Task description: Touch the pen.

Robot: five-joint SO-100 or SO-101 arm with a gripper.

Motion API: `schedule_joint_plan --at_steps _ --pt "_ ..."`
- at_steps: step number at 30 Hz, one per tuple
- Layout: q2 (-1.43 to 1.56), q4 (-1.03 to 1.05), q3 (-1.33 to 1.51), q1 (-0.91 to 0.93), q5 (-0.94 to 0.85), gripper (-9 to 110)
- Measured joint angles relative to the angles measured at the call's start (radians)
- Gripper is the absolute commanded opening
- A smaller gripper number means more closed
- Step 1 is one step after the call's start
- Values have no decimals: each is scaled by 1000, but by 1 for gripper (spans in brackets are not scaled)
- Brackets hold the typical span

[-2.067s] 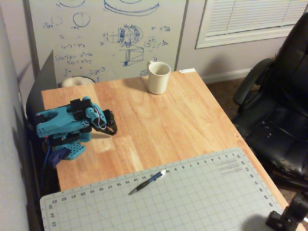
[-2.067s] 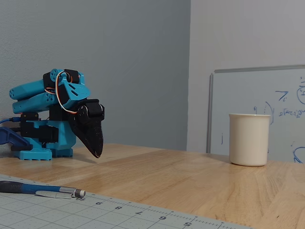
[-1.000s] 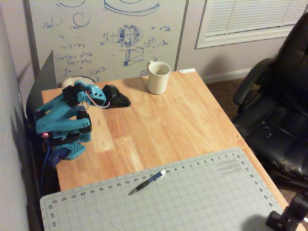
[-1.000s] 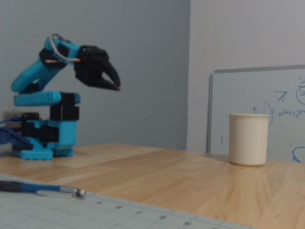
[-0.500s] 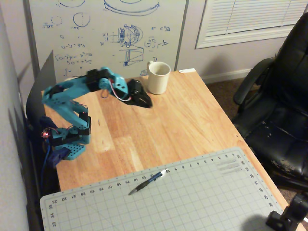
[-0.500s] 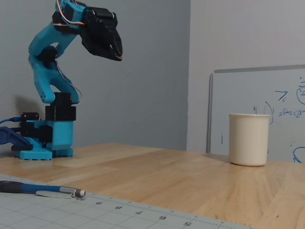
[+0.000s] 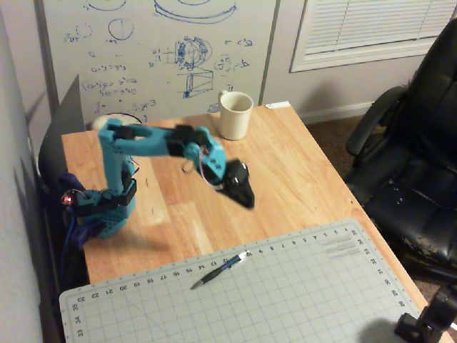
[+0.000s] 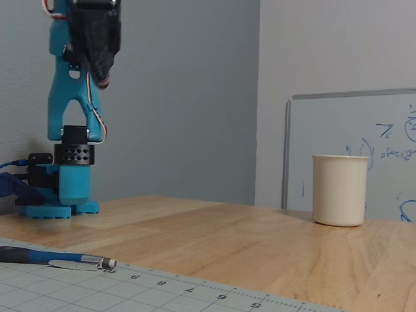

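The pen (image 7: pixel 218 270) lies flat on the grey cutting mat (image 7: pixel 285 300) near its upper left edge, dark tip toward the lower left, silvery end toward the upper right. In the fixed view the pen (image 8: pixel 55 258) lies at the lower left. My black gripper (image 7: pixel 245 198) hangs high over the wooden table, up and right of the pen and well apart from it, fingers together and empty. The fixed view has the gripper (image 8: pixel 104 81) pointing down near the top left, far above the pen.
A cream mug (image 7: pixel 235 115) stands at the table's far edge, also seen as the mug (image 8: pixel 339 190) at right. The blue arm base (image 7: pixel 100 207) sits at the table's left side. A whiteboard (image 7: pixel 157 50) leans behind; a black office chair (image 7: pixel 414 157) stands at right.
The arm has risen from its folded rest pose and swung out, carrying the gripper from near the mug toward the table's middle, closer to the pen. The pen and mug have not moved.
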Motion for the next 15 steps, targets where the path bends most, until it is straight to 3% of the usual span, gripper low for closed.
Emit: schedule_joint_plan --at_steps 15 --pt "-391 -2 -44 -31 0 1"
